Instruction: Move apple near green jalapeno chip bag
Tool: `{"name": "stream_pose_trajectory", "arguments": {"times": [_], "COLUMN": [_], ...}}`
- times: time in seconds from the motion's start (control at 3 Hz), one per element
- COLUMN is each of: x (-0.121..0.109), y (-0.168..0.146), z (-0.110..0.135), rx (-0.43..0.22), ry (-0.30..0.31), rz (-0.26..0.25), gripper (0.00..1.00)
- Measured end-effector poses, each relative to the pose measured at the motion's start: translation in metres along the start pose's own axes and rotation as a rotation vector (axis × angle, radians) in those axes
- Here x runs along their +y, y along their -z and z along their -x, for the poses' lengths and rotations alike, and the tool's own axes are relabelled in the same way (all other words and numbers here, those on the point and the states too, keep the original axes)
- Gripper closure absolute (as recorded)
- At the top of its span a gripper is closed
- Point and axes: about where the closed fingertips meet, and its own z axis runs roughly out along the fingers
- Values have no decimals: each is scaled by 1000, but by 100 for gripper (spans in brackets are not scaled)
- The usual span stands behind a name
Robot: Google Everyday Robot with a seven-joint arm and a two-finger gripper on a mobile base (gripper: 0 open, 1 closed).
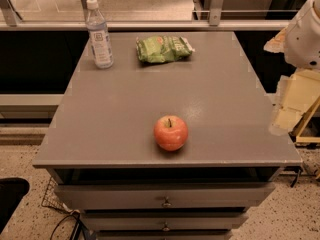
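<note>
The apple (170,132) is sitting near the front of the counter (120,114), with the green jalapeno chip bag (163,49) lying well behind it and a water bottle (98,34) standing behind it to the left. The tool (292,106) is hanging off to the apple's right, past the counter's edge; spread or pressed together, I cannot tell. I'm thinking a glancing grasp could send the round apple rolling off the front.

One camera looks steeply down from above the counter's (125,99) near edge toward its far edge, fairly close; the tool (292,104) hangs beyond the right edge.
</note>
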Motion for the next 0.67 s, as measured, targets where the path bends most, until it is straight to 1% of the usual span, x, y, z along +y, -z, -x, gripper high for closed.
{"name": "stream_pose_trajectory", "arguments": {"times": [0.33,0.67], "x": [0,-1], "y": [2,-6], "z": [1,4], "rx": [-13,-102], "ry": [-1,-20], "rz": [-6,8], "gripper": [0,0]}}
